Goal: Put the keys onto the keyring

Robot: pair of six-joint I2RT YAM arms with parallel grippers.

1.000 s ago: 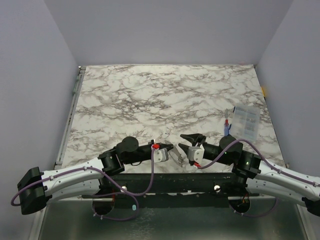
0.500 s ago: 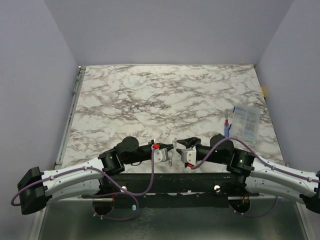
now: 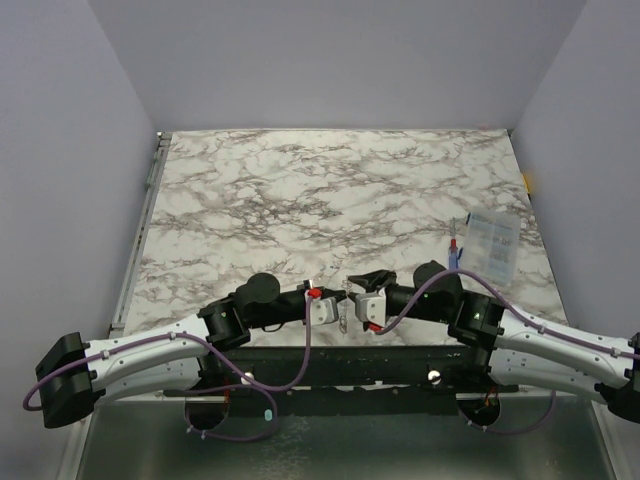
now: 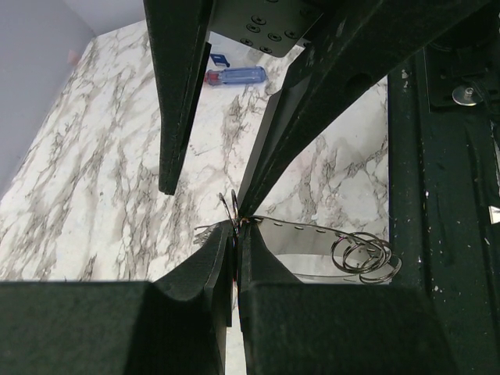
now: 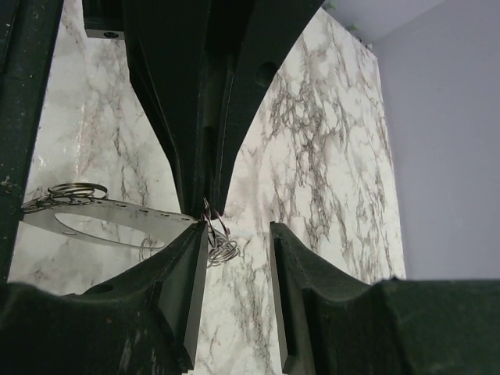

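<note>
My left gripper [image 3: 338, 303] is shut on the keyring [image 4: 228, 205], a thin silvery wire loop standing up from its closed tips [image 4: 236, 233]. In the right wrist view the keyring [image 5: 212, 222] hangs at those closed fingers [image 5: 199, 109]. My right gripper [image 5: 236, 230] is open, its left fingertip right beside the ring, its right finger apart from it. In the top view it [image 3: 356, 290] faces the left gripper tip to tip at the table's near edge. I cannot make out any keys.
A flat silvery strip with a row of holes [image 4: 312, 237] is held up at the left gripper's tips, with wire rings [image 4: 364, 258] at its end and more rings [image 5: 223, 251] close to the tips. A blue-and-red screwdriver [image 3: 455, 252] and a clear packet [image 3: 492, 245] lie at the right.
My right gripper has moved left, up to the left gripper's tips. The silvery piece that hung between the grippers now stands up at the left gripper's tips.
</note>
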